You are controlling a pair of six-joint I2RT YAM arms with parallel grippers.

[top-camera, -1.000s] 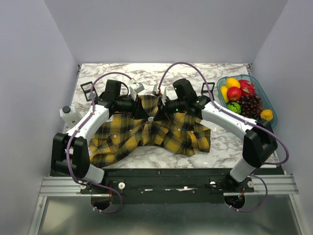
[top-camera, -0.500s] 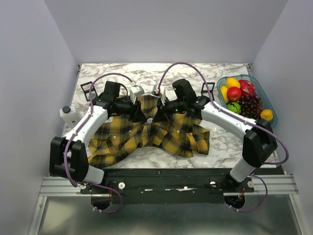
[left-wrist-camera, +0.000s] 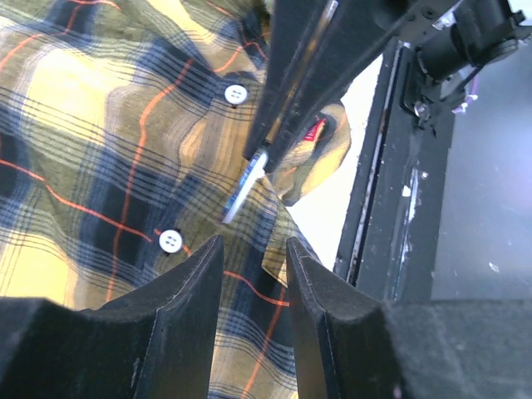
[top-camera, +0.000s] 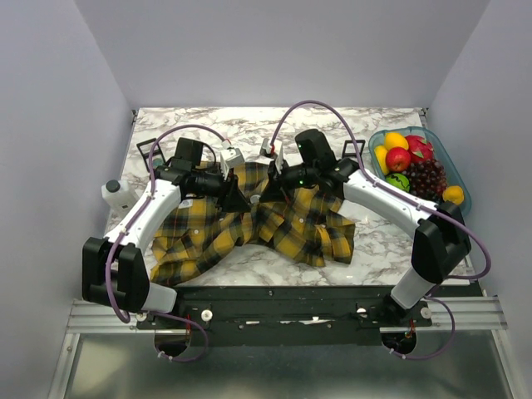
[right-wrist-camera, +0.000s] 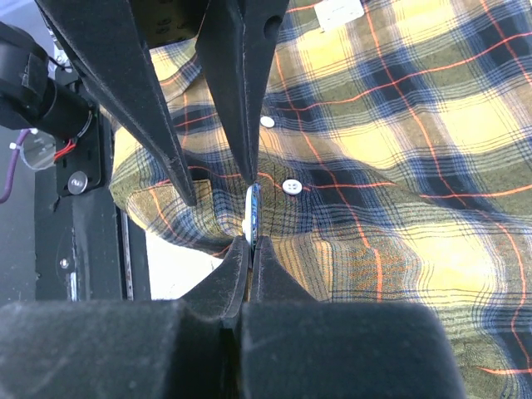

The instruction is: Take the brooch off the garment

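One brooch (right-wrist-camera: 252, 212), edge-on just above the plaid garment (right-wrist-camera: 399, 125) mid-bench (top-camera: 249, 125), pinched tight in the right fingers (right-wrist-camera: 229, 274)! Left fingers (left-wrist-camera: 187, 283) gape partway, empty, just beside it. Left arm (top-camera: 154, 208) and right arm (top-camera: 382, 199) bend inward, nose to nose; two white buttons (right-wrist-camera: 292, 185) nearby.

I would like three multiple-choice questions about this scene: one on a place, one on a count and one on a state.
1. Where in the top view is the fruit tray?
A. far right
B. far left
C. near middle

2. How many white buttons show in the left wrist view?
A. one
B. two
C. five

3. How is the right gripper?
A. wide open
B. half open, empty
C. shut on the brooch

Answers:
1 A, it stands at the far right edge.
2 B, two lie on the garment.
3 C, its fingertips meet on the thin disc, seen edge-on.
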